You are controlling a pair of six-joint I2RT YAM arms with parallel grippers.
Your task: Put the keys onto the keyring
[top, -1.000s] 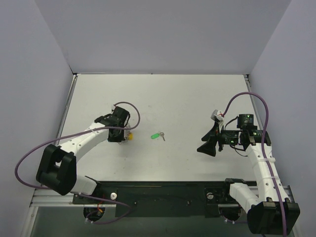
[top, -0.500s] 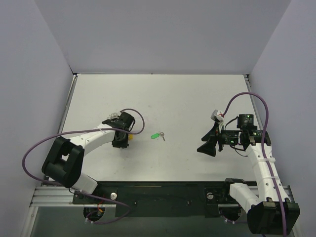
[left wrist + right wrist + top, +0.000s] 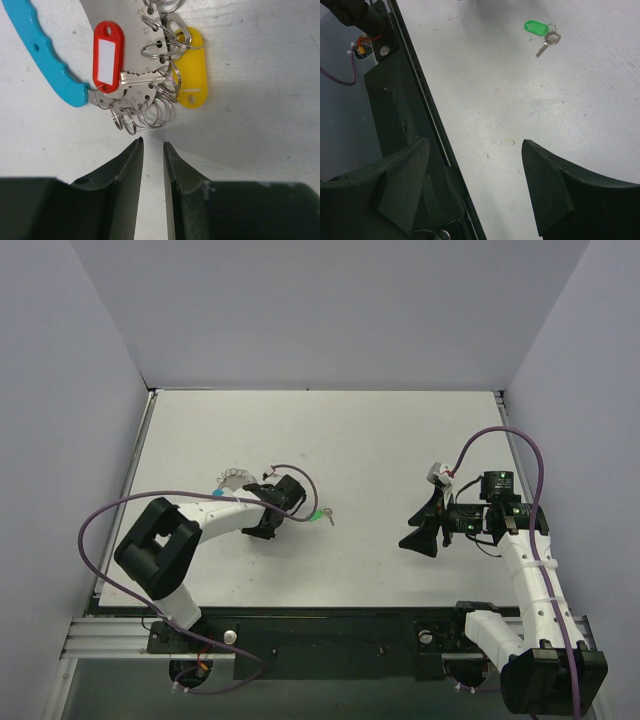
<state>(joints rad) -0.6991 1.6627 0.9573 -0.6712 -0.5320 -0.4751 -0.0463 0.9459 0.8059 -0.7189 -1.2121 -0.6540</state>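
Silvery keyring (image 3: pixel 156 107) lay just ahead of your narrowly parted, empty left gripper (image 3: pixel 152 146), handy for gripping; right gripper (image 3: pixel 475 145) gaped wide.

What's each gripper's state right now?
Left gripper: slightly open, holding nothing.
Right gripper: wide open, holding nothing.

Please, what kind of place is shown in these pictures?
Probably a robot test cell in a laboratory: a bare white table enclosed by plain pale walls, with the left arm and right arm bolted to a black base rail at its near edge.
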